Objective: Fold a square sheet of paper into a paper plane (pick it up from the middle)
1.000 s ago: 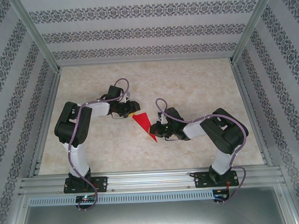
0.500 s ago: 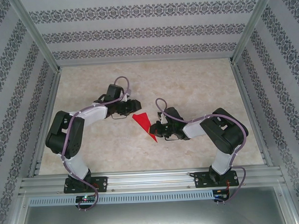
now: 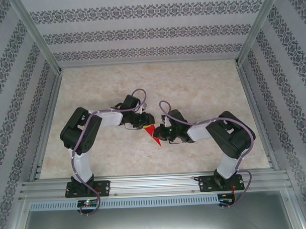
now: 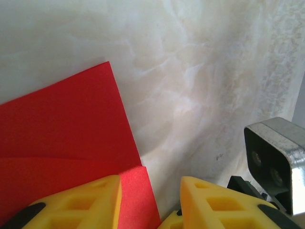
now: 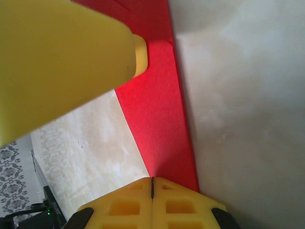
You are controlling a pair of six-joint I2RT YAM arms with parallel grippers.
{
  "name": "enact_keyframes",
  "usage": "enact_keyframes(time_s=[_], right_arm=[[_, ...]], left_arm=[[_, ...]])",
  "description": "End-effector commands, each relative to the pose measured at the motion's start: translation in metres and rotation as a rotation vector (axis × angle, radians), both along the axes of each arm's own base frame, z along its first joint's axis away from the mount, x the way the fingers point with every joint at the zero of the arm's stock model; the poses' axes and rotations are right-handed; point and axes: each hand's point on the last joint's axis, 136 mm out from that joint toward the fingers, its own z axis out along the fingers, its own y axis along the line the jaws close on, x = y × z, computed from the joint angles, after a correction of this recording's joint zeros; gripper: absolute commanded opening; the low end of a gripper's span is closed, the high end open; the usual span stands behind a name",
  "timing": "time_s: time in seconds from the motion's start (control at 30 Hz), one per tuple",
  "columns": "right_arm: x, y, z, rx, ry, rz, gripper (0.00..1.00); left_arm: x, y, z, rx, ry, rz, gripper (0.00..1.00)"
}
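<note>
At centre, paper plane (image 3: 152, 133) diagonal, tip near-right

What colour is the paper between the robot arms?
The paper is bright red, seen best in the left wrist view.

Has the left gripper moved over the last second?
Yes: the left gripper has shifted rightward, away from the table's left rail, onto the red paper.

A pale marbled table (image 3: 192, 83) sits between patterned walls (image 3: 140, 29) and aluminium rails (image 3: 155, 184).
</note>
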Motion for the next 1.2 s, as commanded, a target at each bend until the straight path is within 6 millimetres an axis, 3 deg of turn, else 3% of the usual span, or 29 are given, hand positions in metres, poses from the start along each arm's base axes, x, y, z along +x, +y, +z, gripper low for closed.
enact_keyframes(time_s=[0.0,0.17,0.43,0.53,1.17], right_arm=[[-0.017,-0.007,0.0,-0.066,0.021,0.032,0.01],[-0.016,0.004,0.022,-0.054,-0.036,0.077,0.01],[-0.034,-0.02,-0.027,-0.172,0.075,0.054,0.01],[-0.042,-0.028,-0.036,-0.174,0.104,0.034,0.01],[-0.064,-0.046,-0.025,-0.127,0.112,0.001,0.03]], left_arm=[[-0.005,0.007,-0.026,0.07,0.043,0.018,0.39],[-0.006,0.007,-0.027,0.076,0.044,0.011,0.39],[-0.005,0.008,-0.026,0.084,0.041,0.007,0.38],[-0.007,0.01,-0.03,0.098,0.047,0.009,0.38],[-0.005,0.021,-0.035,0.117,0.058,0.028,0.37]])
